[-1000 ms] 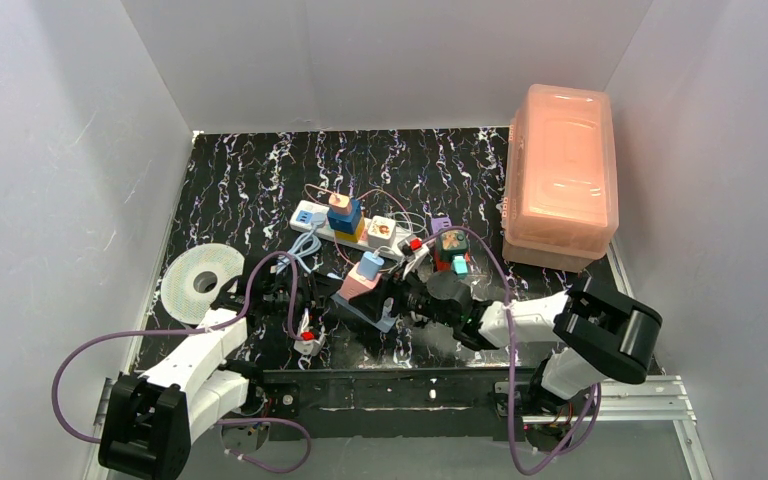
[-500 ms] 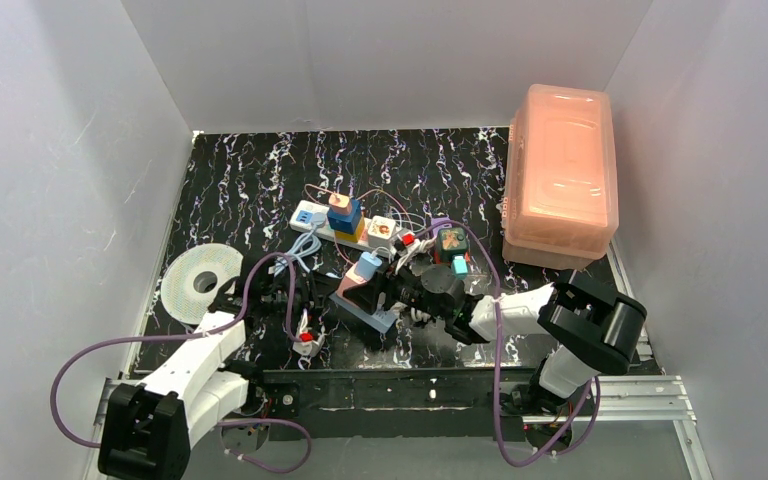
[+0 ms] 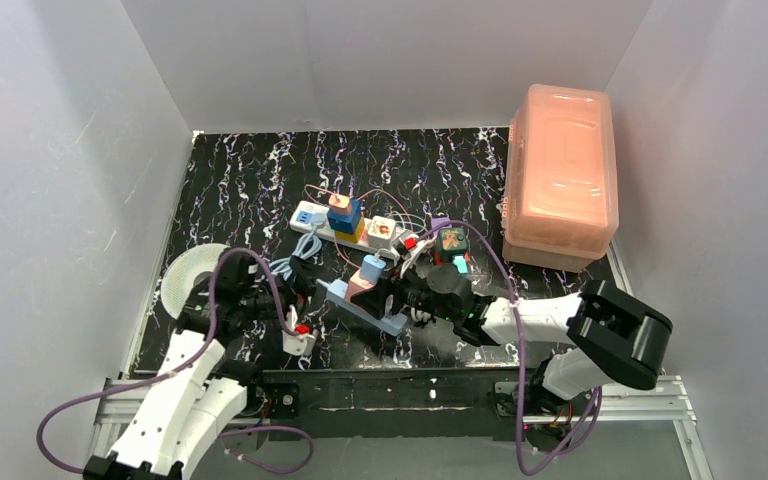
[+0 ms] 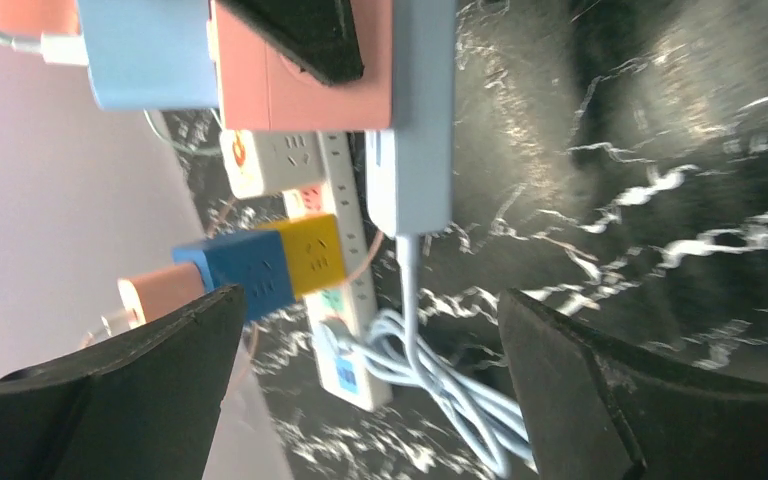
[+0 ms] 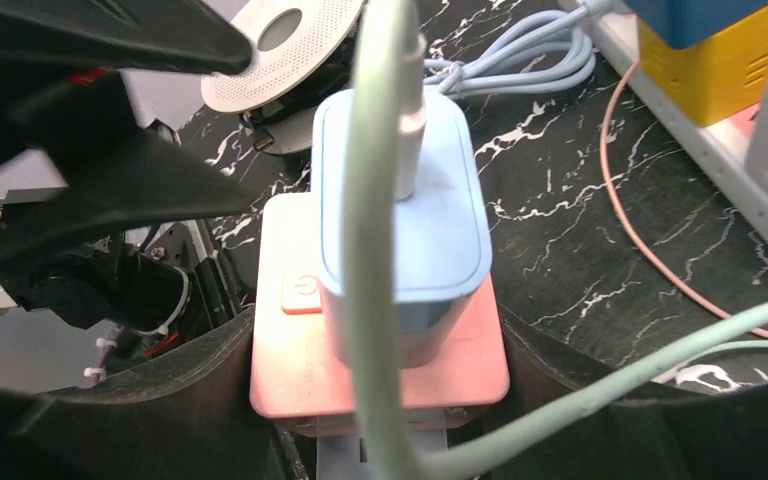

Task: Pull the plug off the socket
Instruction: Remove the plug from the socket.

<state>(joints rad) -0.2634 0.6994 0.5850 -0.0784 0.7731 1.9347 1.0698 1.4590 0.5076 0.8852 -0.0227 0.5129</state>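
Note:
The socket, a long white power strip (image 3: 322,228) (image 4: 350,350) (image 5: 680,110), lies mid-table. A blue-and-yellow cube stack (image 3: 344,218) with an orange plug on top and a white cube (image 3: 382,231) are plugged into it. Nearer me, a pink adapter block (image 3: 356,291) (image 4: 300,90) (image 5: 290,360) carrying a light-blue charger plug (image 3: 372,268) (image 5: 400,220) sits on a slim light-blue strip (image 3: 390,322) (image 4: 415,130). My right gripper (image 3: 385,295) (image 5: 380,390) is shut on the pink block's sides. My left gripper (image 3: 285,305) (image 4: 372,300) stands wide open and holds nothing, left of the strip.
A white perforated disc (image 3: 195,275) lies at the left edge. A coiled pale cable (image 3: 300,262) (image 4: 460,390) runs from the slim strip. A short purple strip with a dark cube (image 3: 450,243) lies right of centre, and an orange lidded box (image 3: 560,175) stands at the right wall.
My left gripper has opened wide and drawn back to the left. The slim strip's left end has swung left. My right gripper stays clamped on the pink block.

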